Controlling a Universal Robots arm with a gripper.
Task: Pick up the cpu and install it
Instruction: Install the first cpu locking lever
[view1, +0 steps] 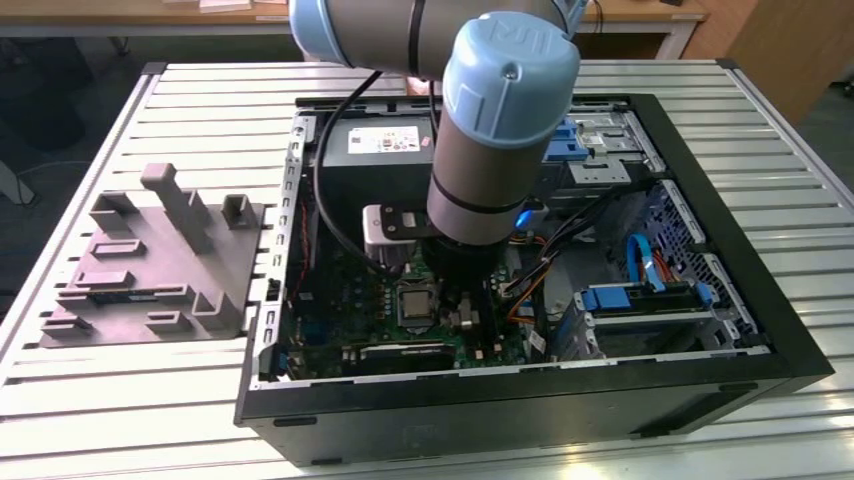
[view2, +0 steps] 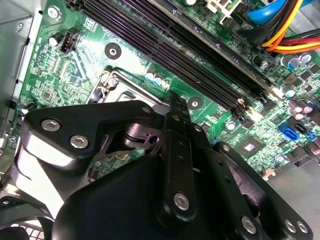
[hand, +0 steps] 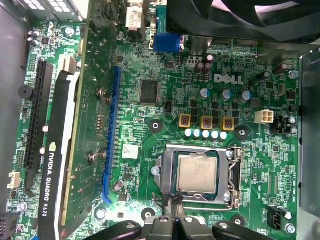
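CPU: the cpu (hand: 197, 173) lies flat in the socket (hand: 196, 175) of the green motherboard (hand: 150, 125), silvery top up, framed by the metal bracket on all sides, as the first wrist view shows it.

Arm: the arm (view1: 501, 130) reaches down into the open computer case (view1: 721, 250), which lies on its side on the slatted table (view1: 120, 400).

Gripper: the gripper (hand: 172, 212) hangs just beside the socket's edge; in the first wrist view its thin black fingers (hand: 175, 205) look pressed together with nothing between them, tips at the frame, not on the chip.

Handling, my guess: light, stiff and thin, with a smooth metal lid that would slide under a loose pinch. The underside and the socket contacts are likely delicate, so I'd only take it by two opposite edges and keep it level.

Grey tray: the tray (view1: 147, 270) sits on the table at the exterior view's left of the case, well apart from the gripper.

Hidden: in the exterior view the arm covers little of the socket. In the second wrist view the gripper's body blocks most of the socket. Whether the fingertips touch the frame, I can't tell.
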